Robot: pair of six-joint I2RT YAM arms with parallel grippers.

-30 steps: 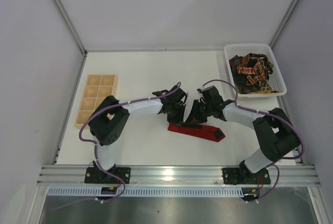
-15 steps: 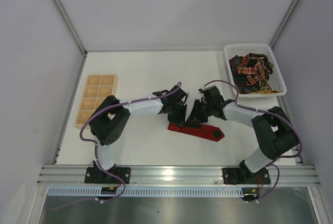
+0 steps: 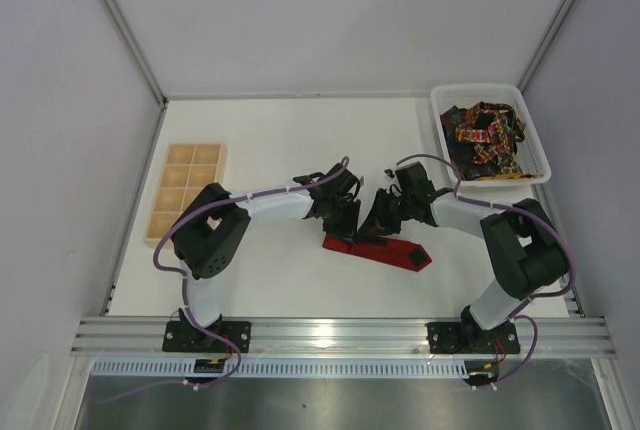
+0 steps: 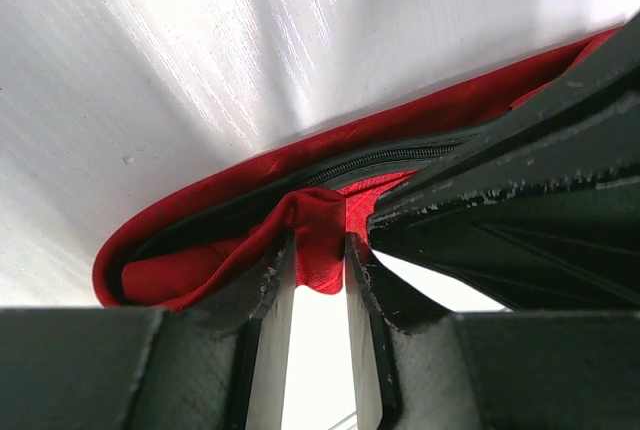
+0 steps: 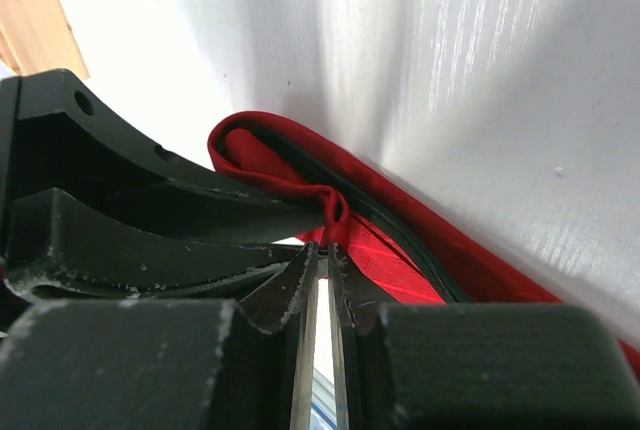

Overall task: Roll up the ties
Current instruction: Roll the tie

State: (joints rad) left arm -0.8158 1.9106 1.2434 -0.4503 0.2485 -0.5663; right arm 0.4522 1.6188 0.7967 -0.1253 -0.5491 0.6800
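Note:
The plain red tie point(image 3: 390, 251) lies partly folded in the middle of the white table, its pointed end to the right. My left gripper point(image 3: 346, 222) and right gripper point(image 3: 376, 218) meet tip to tip over its left end. In the left wrist view the left gripper point(image 4: 318, 255) is opening around a raised fold of the red tie point(image 4: 200, 270). In the right wrist view the right gripper point(image 5: 322, 258) is shut on a small pinch of the red tie point(image 5: 400, 265), with the left gripper's fingers point(image 5: 150, 220) beside it. The dark patterned ties point(image 3: 485, 138) lie piled in a bin.
A white plastic bin point(image 3: 537, 140) stands at the back right of the table. A wooden tray with square compartments point(image 3: 187, 190) lies at the left. White walls close in the table on three sides.
The right arm's elbow has shifted slightly up and left. Both grippers have stayed at the left end of the red tie.

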